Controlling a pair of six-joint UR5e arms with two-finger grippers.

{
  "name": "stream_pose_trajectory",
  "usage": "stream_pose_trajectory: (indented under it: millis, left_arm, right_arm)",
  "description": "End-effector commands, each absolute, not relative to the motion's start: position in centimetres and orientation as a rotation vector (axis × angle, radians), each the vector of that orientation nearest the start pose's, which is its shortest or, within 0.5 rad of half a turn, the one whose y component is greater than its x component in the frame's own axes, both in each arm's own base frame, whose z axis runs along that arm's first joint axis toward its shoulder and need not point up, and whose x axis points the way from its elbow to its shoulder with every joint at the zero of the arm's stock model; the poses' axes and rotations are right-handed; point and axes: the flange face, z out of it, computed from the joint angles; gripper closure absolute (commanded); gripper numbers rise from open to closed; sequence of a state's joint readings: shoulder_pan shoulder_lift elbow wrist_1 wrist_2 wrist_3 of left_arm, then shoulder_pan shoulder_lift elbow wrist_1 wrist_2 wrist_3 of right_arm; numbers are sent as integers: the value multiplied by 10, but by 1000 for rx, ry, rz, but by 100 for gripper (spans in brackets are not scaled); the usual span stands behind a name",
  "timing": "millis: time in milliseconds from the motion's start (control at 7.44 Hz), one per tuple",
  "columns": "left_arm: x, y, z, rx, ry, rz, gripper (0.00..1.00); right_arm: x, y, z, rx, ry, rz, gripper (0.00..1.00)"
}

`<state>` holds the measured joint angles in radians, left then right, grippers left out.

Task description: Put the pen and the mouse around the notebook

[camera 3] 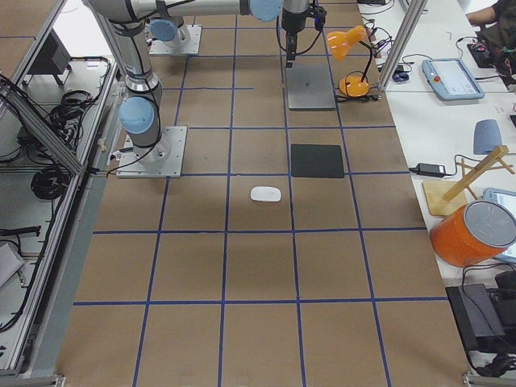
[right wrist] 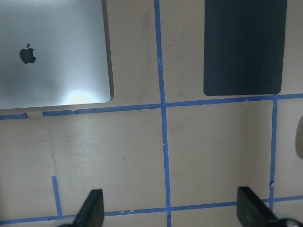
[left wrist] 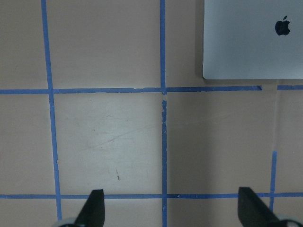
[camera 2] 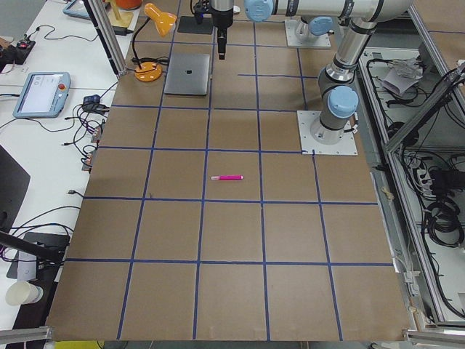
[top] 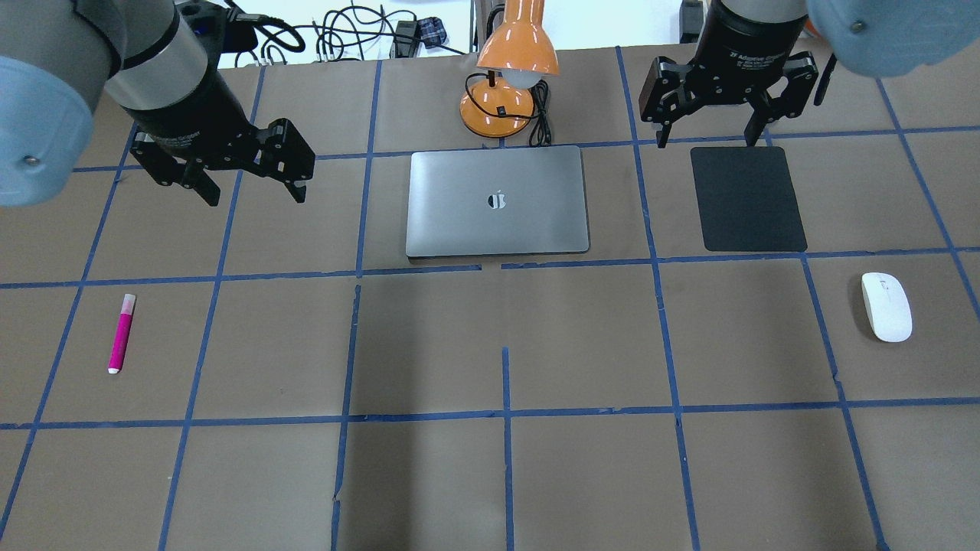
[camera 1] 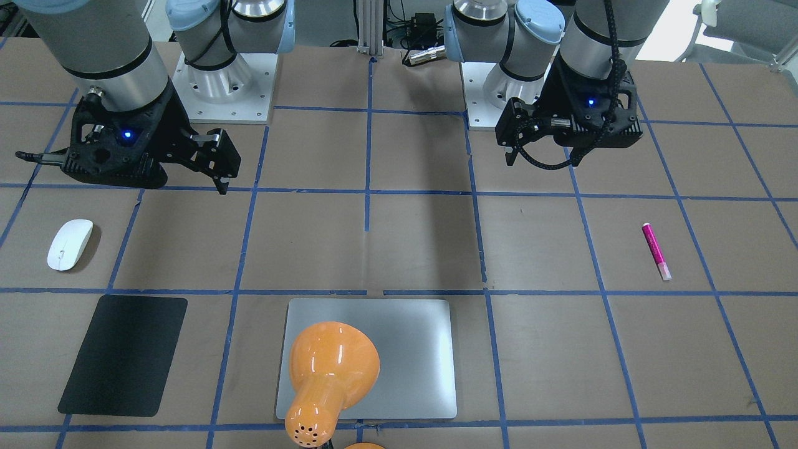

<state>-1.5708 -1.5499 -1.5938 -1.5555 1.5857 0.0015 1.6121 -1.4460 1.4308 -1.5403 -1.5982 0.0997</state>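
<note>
The silver-grey notebook (top: 498, 200) lies closed at the table's far middle, below an orange lamp. Well to the left on the near side lies the magenta pen (top: 121, 334), also the pen (camera 1: 656, 251). On the right lies the white mouse (top: 886, 306), also the mouse (camera 1: 70, 244). My left gripper (top: 254, 197) hangs open above bare table left of the notebook, holding nothing. The right gripper (top: 713, 140) is open and empty over bare table on the near side of a black mat. A corner of the notebook (left wrist: 253, 42) shows in the left wrist view.
A thin black mat (top: 746, 199) lies right of the notebook, between it and the mouse. The orange desk lamp (top: 509, 84) stands just behind the notebook, its head over it in the front view. Blue tape lines grid the brown table.
</note>
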Motion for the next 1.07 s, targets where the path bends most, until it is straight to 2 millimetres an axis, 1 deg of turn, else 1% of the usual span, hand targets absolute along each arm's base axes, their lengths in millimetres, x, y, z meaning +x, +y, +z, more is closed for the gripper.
stream_pose_trajectory:
  millis: [0,134,269,403,537,672,806,940]
  left_arm:
    - [-131,-483,489,2,3122,-17,0]
    - [-130,-481,490,-2,3126,-19,0]
    - [-107,-488,485,-48,3119,-18,0]
    - [-65,-495,478,-114,3123,5,0]
    - [-10,-498,467,-46,3133,42,0]
    - [59,-498,446,0,3146,72,0]
    - [120,-499,416,31,3143,51,0]
    - [169,-492,373,65,3147,49,0]
  right_arm:
    - [150,-536,480,87,3170,60,0]
    - [145,-537,479,84,3170,63,0]
    - [124,-542,469,40,3171,92,0]
    - [63,-542,435,5,3153,185,0]
    - [0,-542,397,59,3133,206,0]
    - [-47,-537,365,10,3141,145,0]
    - [-83,-526,332,-3,3168,133,0]
    - [-114,-516,294,33,3189,131,0]
